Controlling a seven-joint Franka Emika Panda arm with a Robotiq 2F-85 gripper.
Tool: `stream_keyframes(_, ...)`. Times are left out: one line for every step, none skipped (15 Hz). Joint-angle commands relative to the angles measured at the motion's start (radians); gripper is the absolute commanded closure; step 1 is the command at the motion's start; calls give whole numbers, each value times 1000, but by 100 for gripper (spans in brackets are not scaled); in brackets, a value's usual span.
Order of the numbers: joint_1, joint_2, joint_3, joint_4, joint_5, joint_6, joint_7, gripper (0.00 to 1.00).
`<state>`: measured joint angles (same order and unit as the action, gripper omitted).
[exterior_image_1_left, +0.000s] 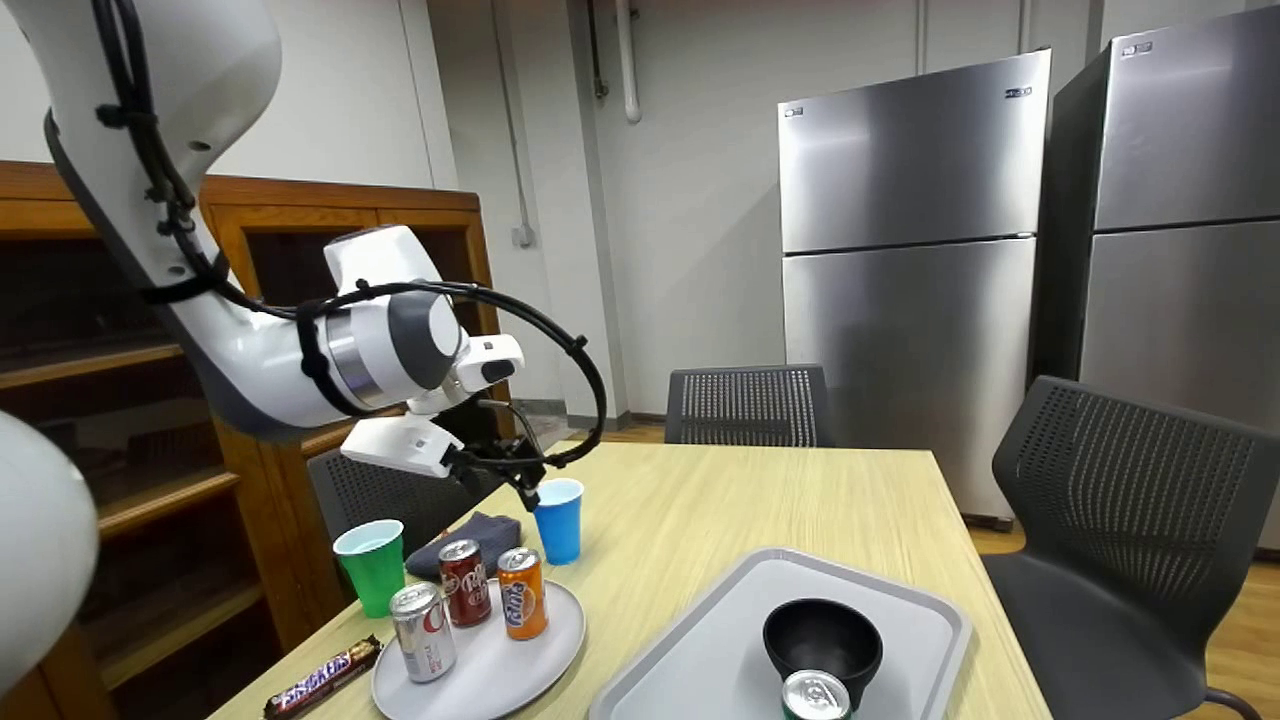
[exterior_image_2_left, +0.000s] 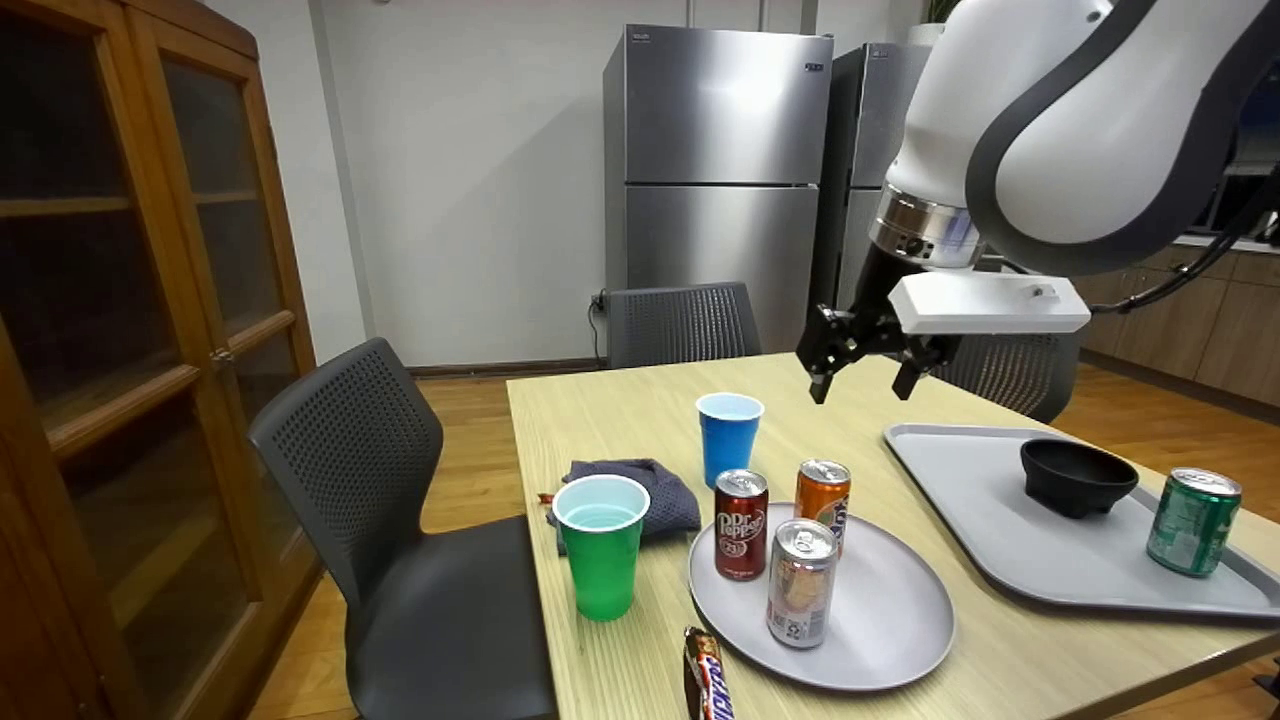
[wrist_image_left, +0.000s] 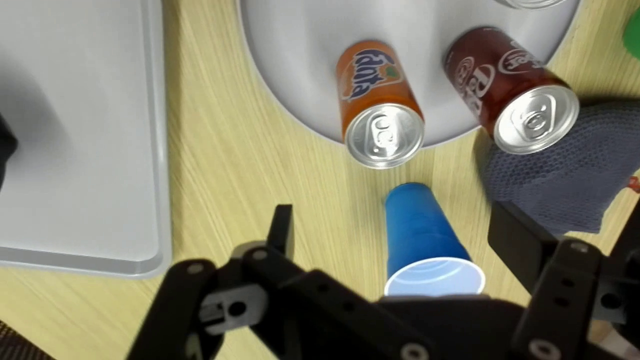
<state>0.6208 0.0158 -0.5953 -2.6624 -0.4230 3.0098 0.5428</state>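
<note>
1. The jaws stand wide apart, hanging above the worktop (exterior_image_1_left: 800, 490).
2. Nearest to them is the blue cup (wrist_image_left: 422, 230), upright on the worktop; in the wrist view it shows through the gap between them.
3. Near it, a round grey plate (exterior_image_2_left: 890, 620) carries three upright cans: an orange Fanta can (wrist_image_left: 372, 82), a dark red Dr Pepper can (wrist_image_left: 492, 80) and a silver can (exterior_image_2_left: 802, 590).
4. A dark grey cloth (wrist_image_left: 560, 165) lies between the blue cup and an upright green cup (exterior_image_2_left: 603, 550).
5. A Snickers bar (exterior_image_1_left: 325, 680) lies just beside the plate.
6. Opposite the green cup, past the plate, a grey tray (exterior_image_2_left: 980, 490) holds a black bowl (exterior_image_2_left: 1078, 475) and green can (exterior_image_2_left: 1193, 525).
7. Farther out: dark chairs (exterior_image_2_left: 345, 470), steel refrigerators (exterior_image_1_left: 910, 340).
</note>
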Motion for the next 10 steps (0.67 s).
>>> stream_keyframes(-38, -37, -52, 22, -89, -63, 5, 0)
stream_keyframes(-48, -34, -71, 29, -114, -66, 11, 0)
stream_keyframes(-55, -33, -86, 36, -133, -73, 16, 0)
stream_keyframes(-64, -33, -103, 43, -154, -79, 20, 0)
stream_keyframes(-73, -32, -120, 50, -172, -86, 26, 0)
stream_keyframes(-81, -32, -136, 57, -190, -93, 33, 0)
stream_keyframes(-89, -32, -152, 65, -207, -101, 43, 0)
stream_keyframes(-99, -28, -169, 75, -228, -109, 60, 0)
stream_keyframes(-105, -30, -183, 82, -239, -121, 68, 0)
stream_keyframes(-114, -28, -199, 88, -253, -128, 83, 0)
